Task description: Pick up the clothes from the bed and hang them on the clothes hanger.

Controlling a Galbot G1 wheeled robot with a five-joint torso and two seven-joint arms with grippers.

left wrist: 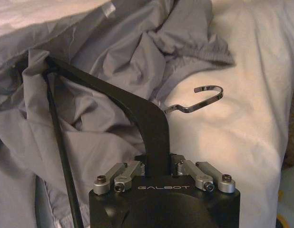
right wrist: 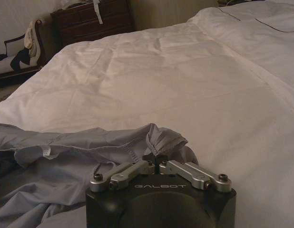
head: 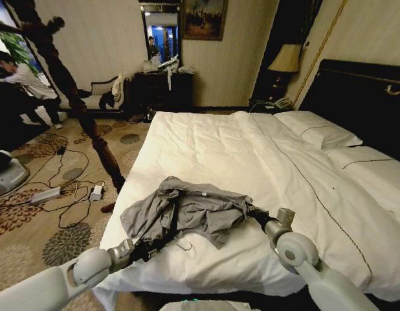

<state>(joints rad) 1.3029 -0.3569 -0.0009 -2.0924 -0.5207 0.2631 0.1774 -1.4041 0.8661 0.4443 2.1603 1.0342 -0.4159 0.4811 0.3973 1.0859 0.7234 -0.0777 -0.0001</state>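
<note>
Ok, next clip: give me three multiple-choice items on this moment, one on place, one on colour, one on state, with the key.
1. Where do the clothes lie?
A. near the foot edge of the bed
B. on the pillows
C. on the carpet

2. What colour is the clothes hanger body?
A. white
B. black
C. red

3. What is the left claw doing?
A. hanging open above the floor
B. shut on the clothes hanger
C. holding a pillow

Key: 1 A, the head view shows the grey heap on the duvet near the robot. 2 B, the left wrist view shows a black frame with a silver hook. 3 B, its fingers clamp the hanger's black stem. The right claw pinches a fold of the clothes.
</note>
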